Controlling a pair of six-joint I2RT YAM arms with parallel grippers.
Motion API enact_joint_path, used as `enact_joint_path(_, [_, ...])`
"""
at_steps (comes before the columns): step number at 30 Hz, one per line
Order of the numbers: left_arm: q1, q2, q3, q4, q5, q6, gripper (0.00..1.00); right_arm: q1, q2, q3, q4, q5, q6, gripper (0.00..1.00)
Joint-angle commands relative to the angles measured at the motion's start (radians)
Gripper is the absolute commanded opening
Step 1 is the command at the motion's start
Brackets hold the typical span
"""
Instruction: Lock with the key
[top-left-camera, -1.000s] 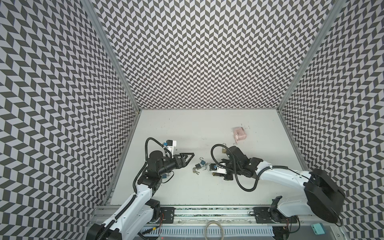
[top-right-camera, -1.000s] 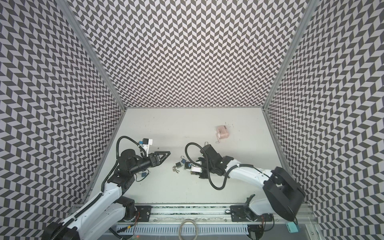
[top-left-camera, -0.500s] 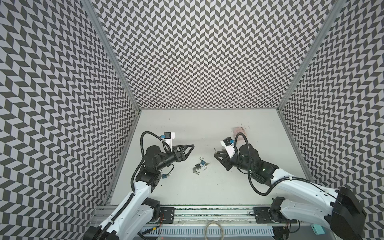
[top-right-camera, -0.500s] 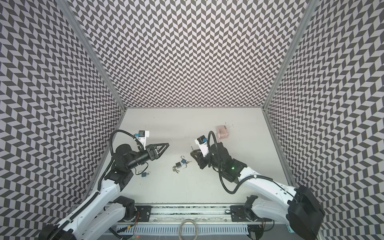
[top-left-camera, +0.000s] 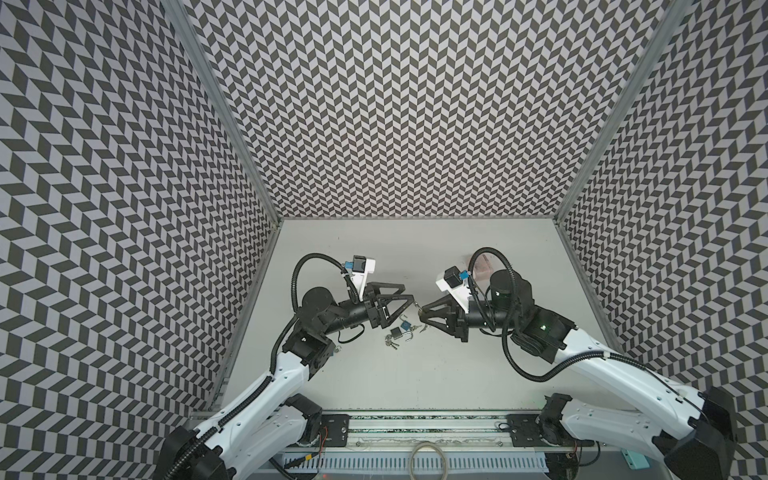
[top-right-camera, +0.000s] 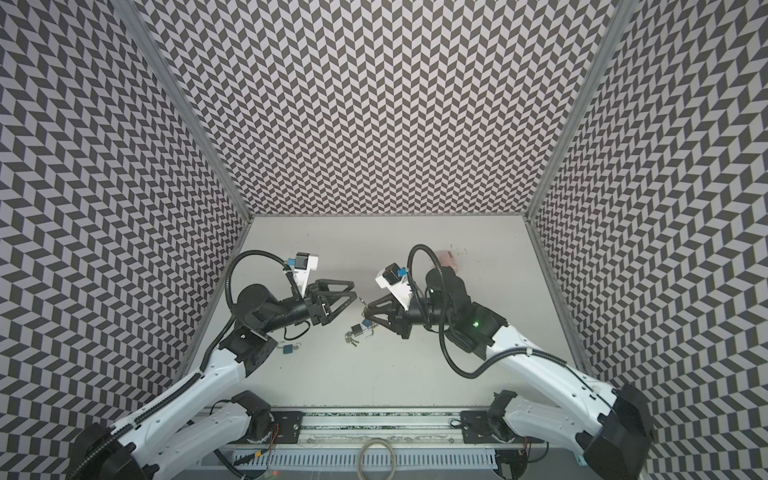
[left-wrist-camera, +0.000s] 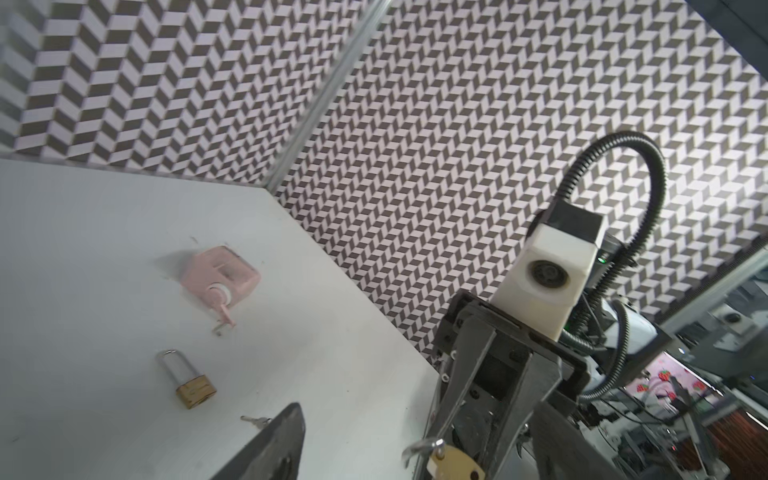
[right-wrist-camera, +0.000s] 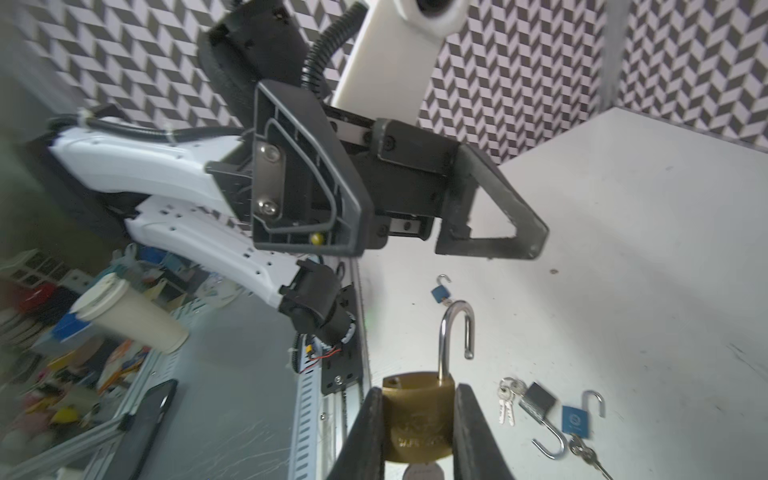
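One brass padlock (right-wrist-camera: 417, 424), shackle open, clamped in right gripper (top-left-camera: 422, 311) jaws above counter (top-left-camera: 415, 374); left gripper (top-left-camera: 408, 292) jaws spread wide, released.

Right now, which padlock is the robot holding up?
The brass padlock with the open shackle, pinched in the right gripper. The grey padlock, the blue padlock beside it and the long-shackled brass padlock lie on the table.

Finding: the left arm (top-left-camera: 266, 386) reaches up from the near rail with its wrist roughly level. The left gripper (top-left-camera: 408, 292) points toward centre, jaws spread wide, nothing between them. The right arm (top-left-camera: 615, 365) mirrors it. The right gripper (top-left-camera: 422, 314) faces the left one, tips near but apart, clamped on a brass padlock (right-wrist-camera: 417, 419).
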Motion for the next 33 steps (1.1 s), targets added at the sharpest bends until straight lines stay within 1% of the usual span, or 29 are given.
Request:
enact_joint_path(1, [-0.034, -0.013, 0.025, 0.103, 0.08, 0.026, 0.84, -0.001, -0.01, 0.02, 0.043, -0.138, -0.017, 0.0])
enact_joint_path(3, [-0.05, -0.019, 0.025, 0.125, 0.102, 0.027, 0.8, 0.0, -0.024, 0.013, 0.078, -0.149, 0.011, 0.0])
enact_joint_path(7, [-0.076, -0.016, 0.033, 0.139, 0.129, 0.038, 0.71, -0.001, -0.04, 0.016, 0.089, -0.144, 0.026, 0.0])
enact_joint_path(13, [-0.089, -0.001, 0.039, 0.125, 0.128, 0.052, 0.52, -0.004, -0.067, 0.018, 0.09, -0.095, 0.046, 0.0])
enact_joint_path(16, [-0.091, -0.001, 0.04, 0.12, 0.123, 0.055, 0.41, -0.005, -0.062, 0.023, 0.071, -0.089, 0.043, 0.0])
enact_joint_path(20, [-0.092, -0.006, 0.045, 0.109, 0.114, 0.061, 0.3, -0.006, -0.056, 0.027, 0.056, -0.089, 0.037, 0.0])
enact_joint_path(23, [-0.092, -0.009, 0.049, 0.095, 0.108, 0.069, 0.18, -0.006, -0.059, 0.03, 0.05, -0.086, 0.036, 0.0])
enact_joint_path(24, [-0.092, -0.009, 0.052, 0.088, 0.103, 0.072, 0.12, -0.006, -0.061, 0.03, 0.051, -0.085, 0.036, 0.0])
enact_joint_path(25, [-0.092, -0.009, 0.052, 0.085, 0.1, 0.073, 0.09, -0.006, -0.062, 0.032, 0.053, -0.082, 0.036, 0.0])
enact_joint_path(28, [-0.095, -0.011, 0.055, 0.079, 0.099, 0.077, 0.05, -0.006, -0.062, 0.042, 0.062, -0.084, 0.045, 0.0])
enact_joint_path(30, [-0.098, -0.009, 0.06, 0.07, 0.094, 0.081, 0.0, -0.006, -0.061, 0.047, 0.07, -0.089, 0.051, 0.0])
enact_joint_path(32, [-0.101, -0.011, 0.063, 0.067, 0.081, 0.081, 0.0, -0.006, -0.064, 0.046, 0.091, -0.089, 0.055, 0.0])
enact_joint_path(33, [-0.102, -0.013, 0.064, 0.067, 0.071, 0.078, 0.0, -0.006, -0.068, 0.043, 0.1, -0.076, 0.059, 0.03])
